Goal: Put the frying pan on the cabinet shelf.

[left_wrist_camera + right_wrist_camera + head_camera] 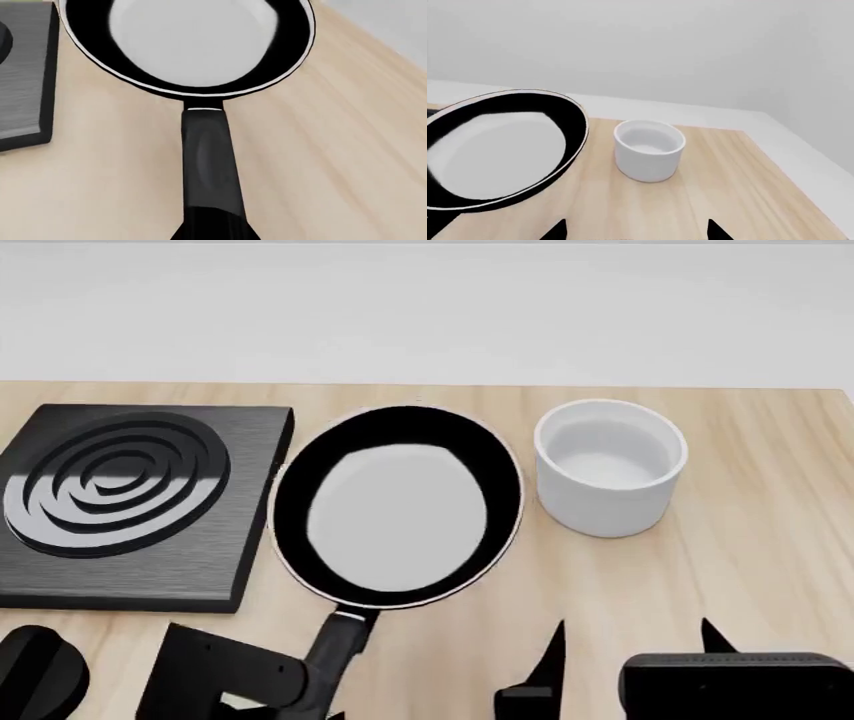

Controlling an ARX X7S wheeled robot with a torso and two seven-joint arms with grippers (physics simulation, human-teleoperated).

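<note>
Two grippers sit at the bottom edge of the head view: your left gripper (300, 685) looks clamped on the handle (336, 645) of the frying pan (396, 508), though the contact is cropped, so that's a judgement; your right gripper (627, 660) is empty, prongs spread. Pan is held mid-frame above the wooden counter (747, 570), between the stove plate (127, 500) and the white cup (610, 480). Long axis runs bowl at frame centre, handle toward the bottom edge. No cabinet shelf visible, so carry and placing remain.
</note>
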